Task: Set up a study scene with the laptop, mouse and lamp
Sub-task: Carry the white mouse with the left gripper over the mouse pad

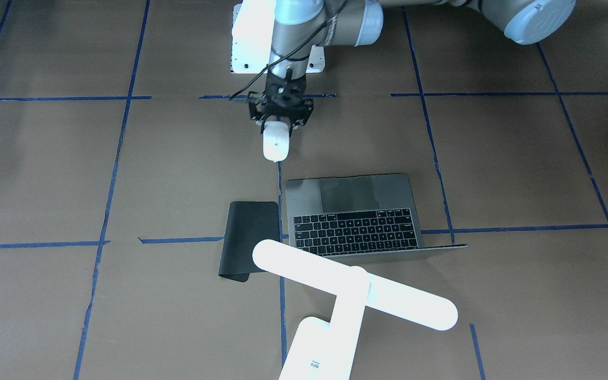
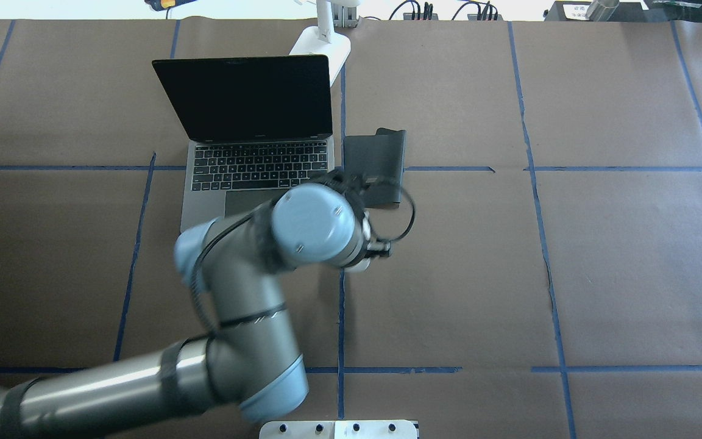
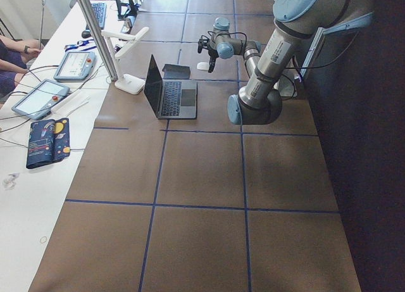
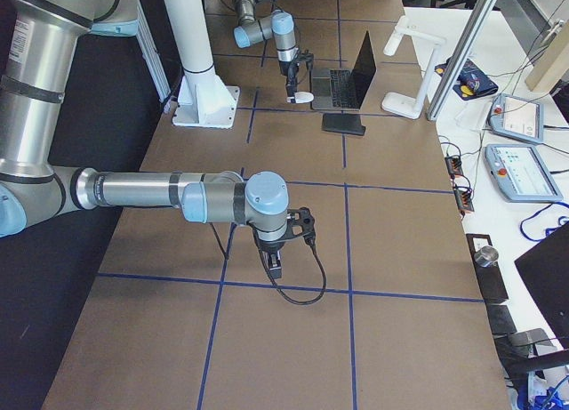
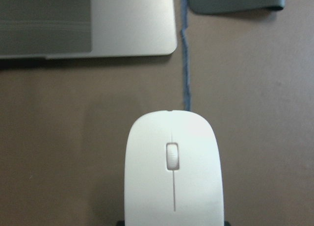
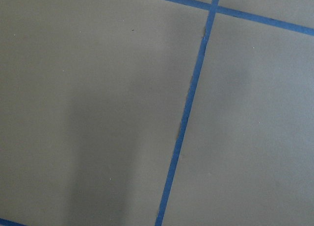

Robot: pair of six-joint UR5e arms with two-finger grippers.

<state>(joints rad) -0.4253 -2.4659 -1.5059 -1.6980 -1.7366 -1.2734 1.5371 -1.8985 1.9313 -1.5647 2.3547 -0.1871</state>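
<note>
White mouse (image 1: 275, 143) held by down-pointing left fingers (image 1: 294, 124)

Whole table (image 2: 631, 274) is wrapped in brown paper with a blue tape grid (image 2: 631, 169), and off to one side there's a white bench (image 4: 533, 277) holding teach pendants (image 4: 524, 172), a patterned pouch (image 3: 45, 142) and a metal post (image 3: 98, 35), all brightly lit.

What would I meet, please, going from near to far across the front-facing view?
First the lamp, then the laptop, then the mouse, and finally the left end effector gripping it.
</note>
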